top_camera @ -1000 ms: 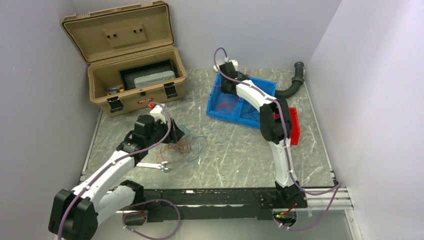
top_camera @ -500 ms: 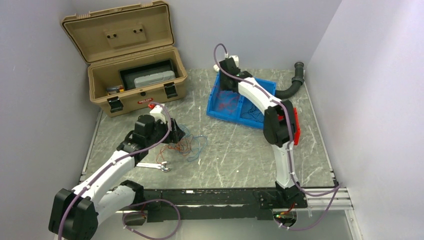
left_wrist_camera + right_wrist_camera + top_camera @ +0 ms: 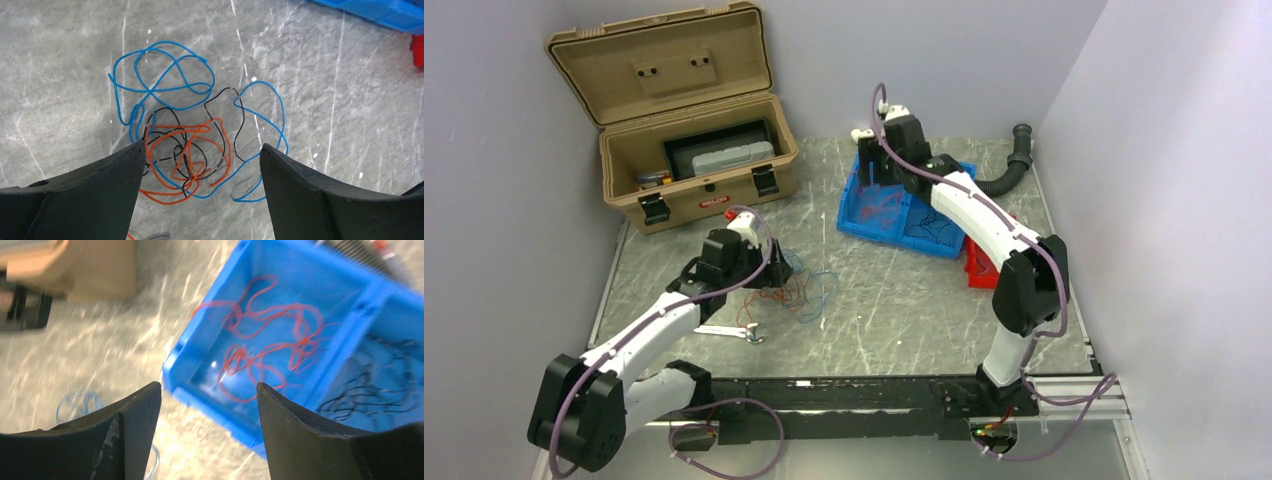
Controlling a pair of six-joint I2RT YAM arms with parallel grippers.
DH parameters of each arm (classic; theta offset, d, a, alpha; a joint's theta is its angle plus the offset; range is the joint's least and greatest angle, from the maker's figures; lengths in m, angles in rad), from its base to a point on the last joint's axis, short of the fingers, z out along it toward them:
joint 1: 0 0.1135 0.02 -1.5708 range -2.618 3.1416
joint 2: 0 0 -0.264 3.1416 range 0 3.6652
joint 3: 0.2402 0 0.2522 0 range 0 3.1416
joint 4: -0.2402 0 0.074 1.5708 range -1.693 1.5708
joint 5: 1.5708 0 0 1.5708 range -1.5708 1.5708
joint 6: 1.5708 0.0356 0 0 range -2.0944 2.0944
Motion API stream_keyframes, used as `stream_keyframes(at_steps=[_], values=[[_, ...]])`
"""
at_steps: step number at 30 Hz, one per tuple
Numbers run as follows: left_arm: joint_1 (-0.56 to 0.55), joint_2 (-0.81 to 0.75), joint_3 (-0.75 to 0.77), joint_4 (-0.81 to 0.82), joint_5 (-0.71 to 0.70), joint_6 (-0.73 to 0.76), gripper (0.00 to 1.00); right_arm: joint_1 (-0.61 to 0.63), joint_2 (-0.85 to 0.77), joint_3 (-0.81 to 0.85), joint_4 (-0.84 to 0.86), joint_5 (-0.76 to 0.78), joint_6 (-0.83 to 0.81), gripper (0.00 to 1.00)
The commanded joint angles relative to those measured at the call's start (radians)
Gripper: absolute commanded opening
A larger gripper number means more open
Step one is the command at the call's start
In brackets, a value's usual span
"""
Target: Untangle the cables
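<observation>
Right-wrist view blurred: black strands (image 3: 370,385) in the blue bin (image 3: 320,275) are barely resolved. The cables (image 3: 187,150), a loose knot of blue, orange and black wires, lie on the table (image 3: 350,100) between the spread, empty fingers of the left gripper (image 3: 202,146). The right gripper (image 3: 207,385), likewise spread and empty, hangs above red wires (image 3: 270,350) in the bin.

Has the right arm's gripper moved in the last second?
Yes. The right gripper moved up, staying over the far left corner of the blue bin.
</observation>
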State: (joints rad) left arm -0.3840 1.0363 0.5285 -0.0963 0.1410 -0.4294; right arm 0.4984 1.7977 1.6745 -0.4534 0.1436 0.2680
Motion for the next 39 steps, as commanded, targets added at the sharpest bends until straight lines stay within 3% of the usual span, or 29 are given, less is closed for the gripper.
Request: stream_keyframes(at_steps=[1,11,20,24,31,39], values=[[-0.004,0.052,0.048,-0.008,-0.015,0.021,0.86,0.041,-0.116,-0.152,0.135,-0.296,-0.053,0.73],[-0.004,0.170,0.048,0.040,0.018,0.020,0.57,0.139,-0.228,-0.484,0.341,-0.498,0.007,0.68],[-0.004,0.150,0.038,0.039,-0.009,0.027,0.57,0.247,-0.174,-0.687,0.535,-0.526,0.169,0.68],[-0.003,0.109,0.025,0.039,-0.014,0.031,0.62,0.293,-0.140,-0.699,0.555,-0.506,0.200,0.66],[-0.005,0.011,-0.008,0.008,-0.068,0.008,0.87,0.321,-0.068,-0.704,0.558,-0.436,0.245,0.59],[-0.005,-0.091,-0.027,-0.113,-0.092,-0.054,0.90,0.337,-0.027,-0.728,0.598,-0.438,0.266,0.53]])
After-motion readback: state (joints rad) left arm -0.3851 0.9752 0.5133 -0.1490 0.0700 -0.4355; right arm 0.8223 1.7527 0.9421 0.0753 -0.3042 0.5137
